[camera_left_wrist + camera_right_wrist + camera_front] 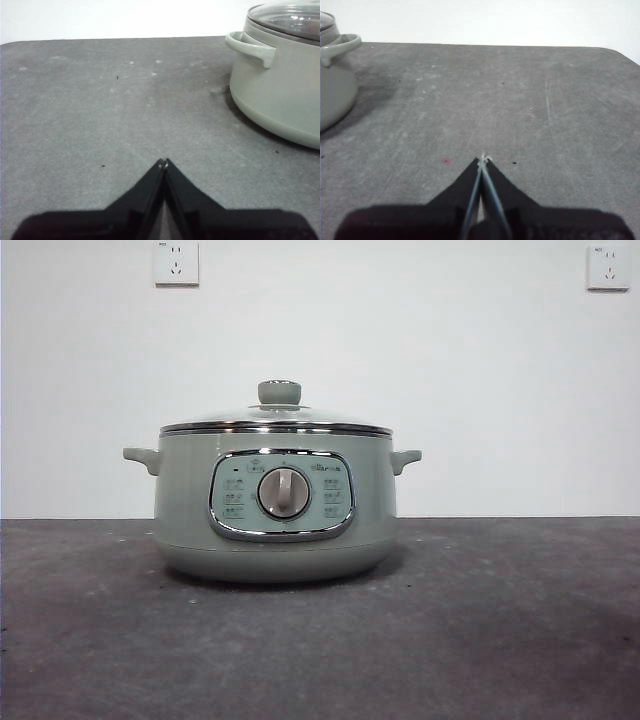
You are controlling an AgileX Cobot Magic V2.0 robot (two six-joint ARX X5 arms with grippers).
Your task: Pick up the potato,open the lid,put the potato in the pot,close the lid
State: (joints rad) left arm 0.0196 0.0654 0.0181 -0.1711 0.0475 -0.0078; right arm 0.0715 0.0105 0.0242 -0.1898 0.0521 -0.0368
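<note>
The sage-green pot [275, 505] stands in the middle of the dark grey table, its dial facing the front view. The glass lid [277, 421] with its green knob [279, 392] rests shut on the pot's rim. The potato is out of view in all three views. My left gripper [163, 161] is shut and empty over bare table, with the pot [280, 90] and lid [290, 17] off to one side. My right gripper [483, 158] is also shut and empty over bare table, and only the pot's handle [340, 46] and side show at the picture's edge.
A white wall with two sockets [176, 262] [608, 267] stands behind the table. The table's far edge [120, 39] and a rounded corner [620, 52] show in the wrist views. Neither arm appears in the front view.
</note>
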